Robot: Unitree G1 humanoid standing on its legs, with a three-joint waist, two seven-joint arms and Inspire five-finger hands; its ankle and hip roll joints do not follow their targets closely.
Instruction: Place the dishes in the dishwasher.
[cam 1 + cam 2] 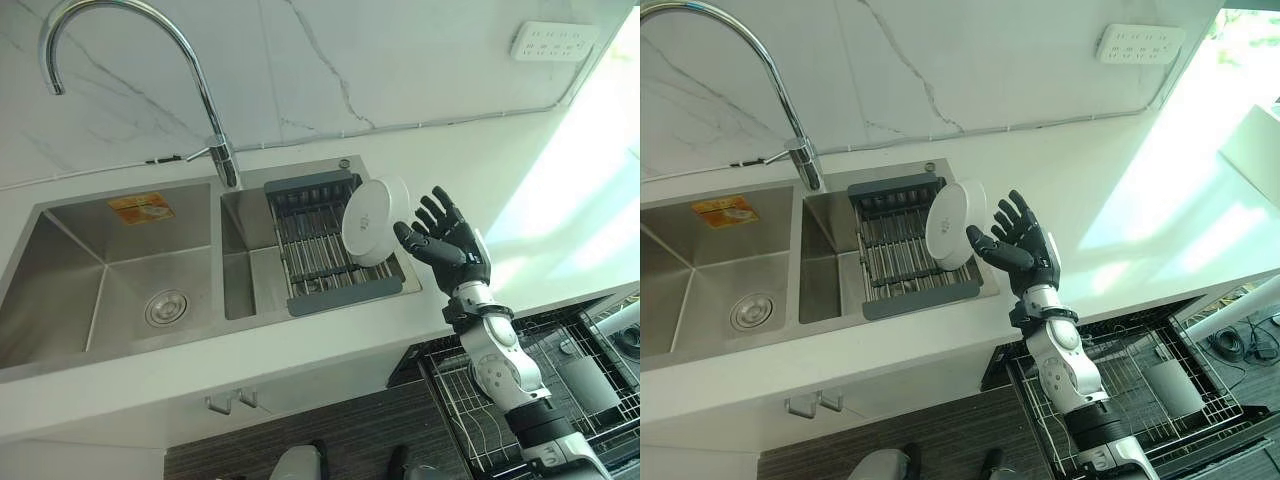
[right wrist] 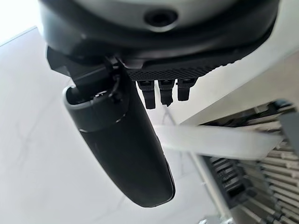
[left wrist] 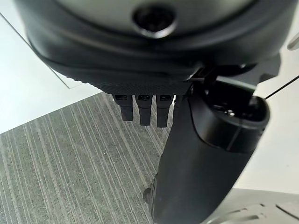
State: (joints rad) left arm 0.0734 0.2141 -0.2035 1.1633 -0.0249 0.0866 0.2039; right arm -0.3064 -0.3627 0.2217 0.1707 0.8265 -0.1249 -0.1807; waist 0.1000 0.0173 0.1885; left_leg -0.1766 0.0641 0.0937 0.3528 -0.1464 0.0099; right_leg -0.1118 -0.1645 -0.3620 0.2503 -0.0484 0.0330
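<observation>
A white plate (image 1: 372,220) stands on edge in the grey drying rack (image 1: 330,292) that sits in the right basin of the sink. My right hand (image 1: 450,245) is raised just right of it, open, fingers spread, with the thumb close to the plate's rim; whether it touches I cannot tell. In the right wrist view the plate's edge (image 2: 210,140) shows as a white band past the straight thumb (image 2: 121,149). The dishwasher's wire basket (image 1: 455,395) is pulled out below the counter at the lower right. My left hand (image 3: 140,109) hangs open over grey striped floor.
A tall curved faucet (image 1: 215,140) rises behind the sink's divider. The left basin (image 1: 110,290) holds nothing but its drain. A grey cup (image 1: 1170,385) stands in the dishwasher basket. A wall socket (image 1: 552,42) sits at the back right above the white counter.
</observation>
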